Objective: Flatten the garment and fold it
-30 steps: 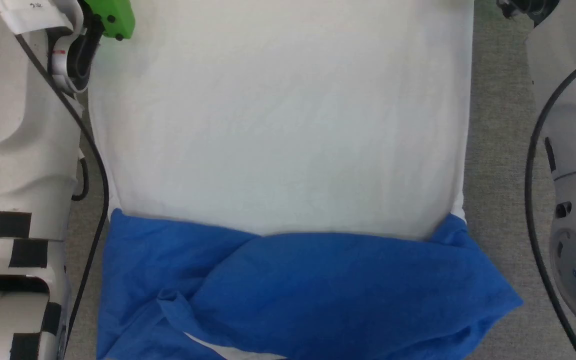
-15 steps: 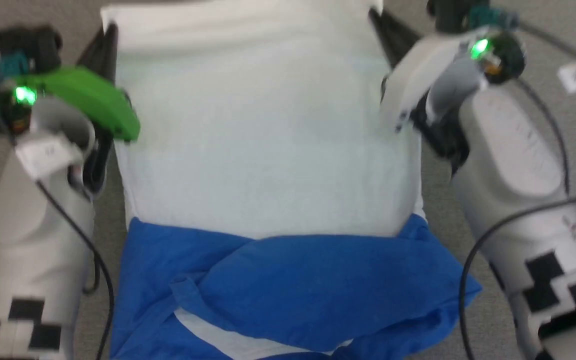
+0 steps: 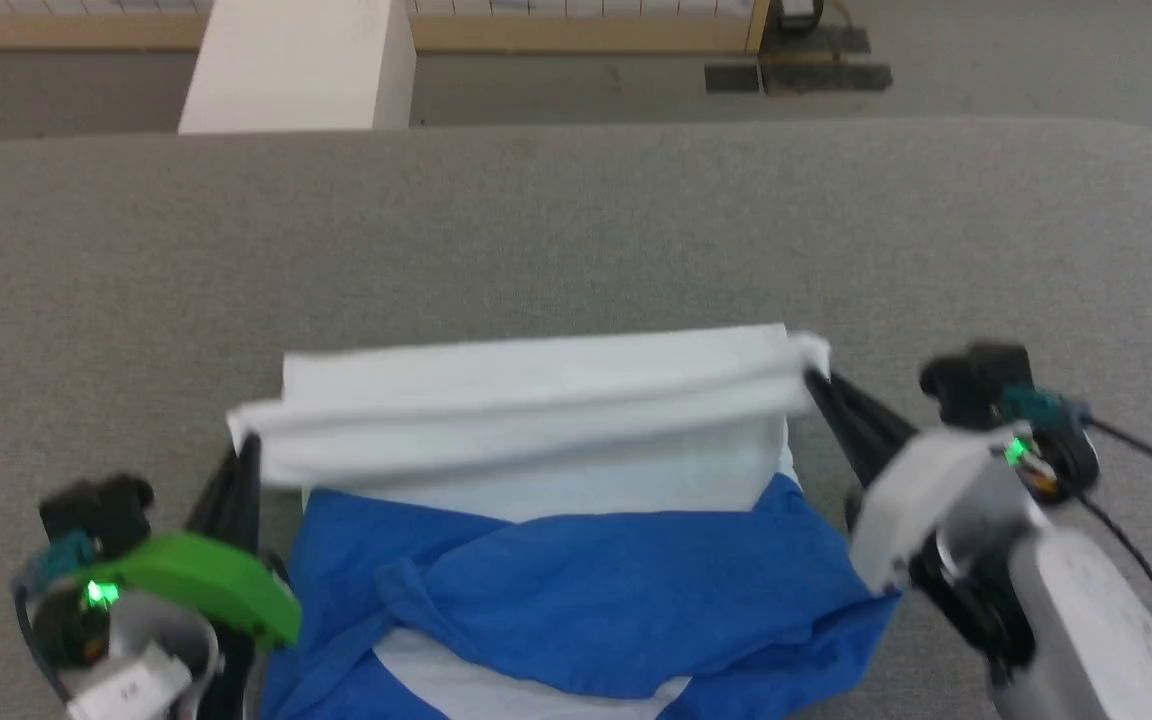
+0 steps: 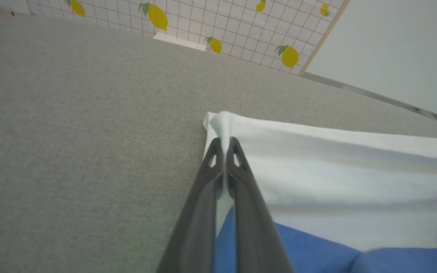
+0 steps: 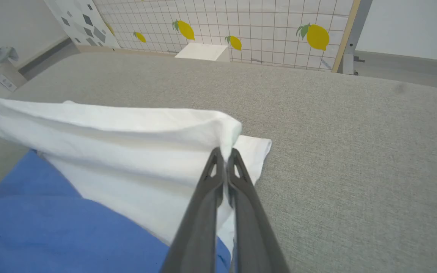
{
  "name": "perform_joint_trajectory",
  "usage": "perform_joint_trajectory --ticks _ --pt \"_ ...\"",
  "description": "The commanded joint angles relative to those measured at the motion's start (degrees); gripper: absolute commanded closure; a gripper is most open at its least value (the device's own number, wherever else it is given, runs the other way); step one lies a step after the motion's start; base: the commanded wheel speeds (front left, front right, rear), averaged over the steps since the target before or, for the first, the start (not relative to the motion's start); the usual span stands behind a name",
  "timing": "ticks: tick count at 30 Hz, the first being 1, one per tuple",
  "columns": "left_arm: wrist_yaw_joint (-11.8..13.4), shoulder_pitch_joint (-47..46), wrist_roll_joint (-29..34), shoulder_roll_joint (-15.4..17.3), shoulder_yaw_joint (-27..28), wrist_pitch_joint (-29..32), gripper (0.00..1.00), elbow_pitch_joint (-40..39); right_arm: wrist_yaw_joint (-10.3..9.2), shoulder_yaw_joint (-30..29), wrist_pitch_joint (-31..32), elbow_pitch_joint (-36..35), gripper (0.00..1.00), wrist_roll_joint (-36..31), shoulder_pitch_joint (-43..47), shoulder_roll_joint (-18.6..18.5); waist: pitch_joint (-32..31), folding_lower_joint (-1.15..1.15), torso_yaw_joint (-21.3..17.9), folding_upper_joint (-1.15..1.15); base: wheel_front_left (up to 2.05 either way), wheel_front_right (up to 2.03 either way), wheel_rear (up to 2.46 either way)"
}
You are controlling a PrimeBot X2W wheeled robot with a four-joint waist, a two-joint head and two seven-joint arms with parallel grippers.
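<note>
One garment (image 3: 536,420) lies on the near middle of the grey cloth-covered table (image 3: 576,220), and it is the only thing on that surface. Its white body is at the far side. Its blue sleeves and shoulders are at the near side, with the blue cloth folded across itself and a sliver of white showing under it at the near edge.

Two grippers hold the garment, one at each end of a white edge. The left gripper (image 3: 248,445) is pinched tight on the left corner of that edge; in the left wrist view a tuft of white cloth sticks out between its closed fingertips. The right gripper (image 3: 816,380) is clamped the same way on the right corner, with white cloth bunched just above its tips in the right wrist view.

The held edge runs as one raised band from left to right between them, well above the rest of the cloth. Another white layer lies flat on the table just beyond and under it.

Each wrist carries one small green light, two in all, and the left wrist has one bright green cover (image 3: 196,585).

Beyond the far edge of the table stands one white block (image 3: 301,65) on the floor. Behind it runs a white gridded panel (image 4: 241,34) printed with several yellow lemons.
</note>
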Motion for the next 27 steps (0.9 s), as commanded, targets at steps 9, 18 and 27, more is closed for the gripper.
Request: perform_joint_trajectory --ticks 9,18,27 --pt "1.06 12.95 -2.86 -1.26 0.34 0.57 1.0 -2.83 -0.08 -6.15 13.89 -15.96 1.0 -2.77 21.02 2.06 -5.31 0.01 1.24 0.0 0.0 0.0 0.0" --pt "-0.59 16.6 -3.44 -2.35 -2.27 0.63 1.0 1.32 -0.08 -8.0 21.11 -17.67 1.0 -6.95 31.77 6.83 -7.12 0.01 2.54 0.0 0.0 0.0 0.0" --pt "0.63 17.71 -0.79 -2.63 -2.06 -5.61 0.0 2.28 -0.08 -10.87 16.89 -15.02 0.0 -7.96 34.01 8.61 -10.34 0.01 3.7 0.0 0.0 0.0 0.0"
